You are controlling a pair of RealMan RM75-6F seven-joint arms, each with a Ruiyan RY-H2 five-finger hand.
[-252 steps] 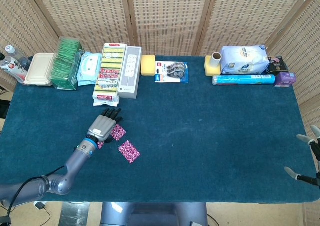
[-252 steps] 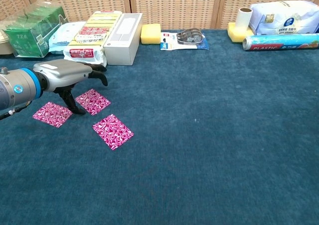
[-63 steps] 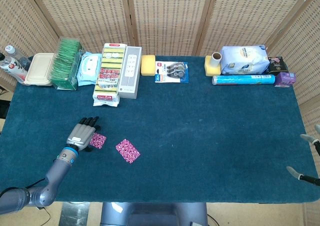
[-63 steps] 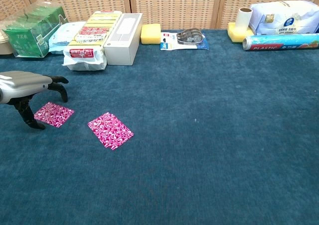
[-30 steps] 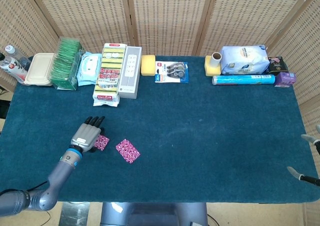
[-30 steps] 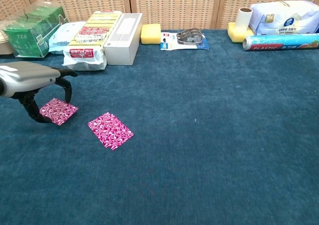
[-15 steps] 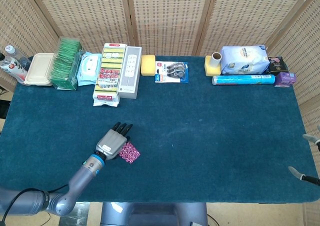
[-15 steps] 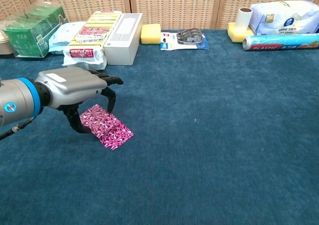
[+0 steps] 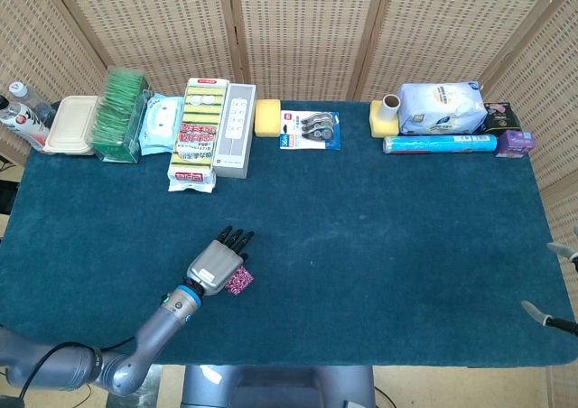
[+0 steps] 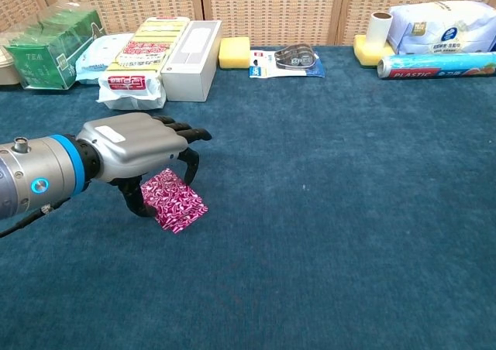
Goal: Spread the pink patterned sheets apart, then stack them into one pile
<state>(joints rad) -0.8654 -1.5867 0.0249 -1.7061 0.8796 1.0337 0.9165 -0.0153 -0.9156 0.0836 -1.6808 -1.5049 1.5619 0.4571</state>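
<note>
while the left robot hand [image 10: 143, 152] pinches a pink sheet [image 10: 167, 187] over the pile [image 10: 180, 209], open cloth [image 10: 325, 211] lies rightward.

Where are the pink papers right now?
In both views the pink patterned sheets lie near the table's front left, under the left robot hand.

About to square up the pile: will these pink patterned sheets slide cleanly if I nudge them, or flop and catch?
The pink patterned sheets look thin and lie flat, so they are probably light and floppy. The table cloth looks napped, so edges may catch rather than slide. The left hand holds one over the pile; lifting probably suits better than pushing.
</note>
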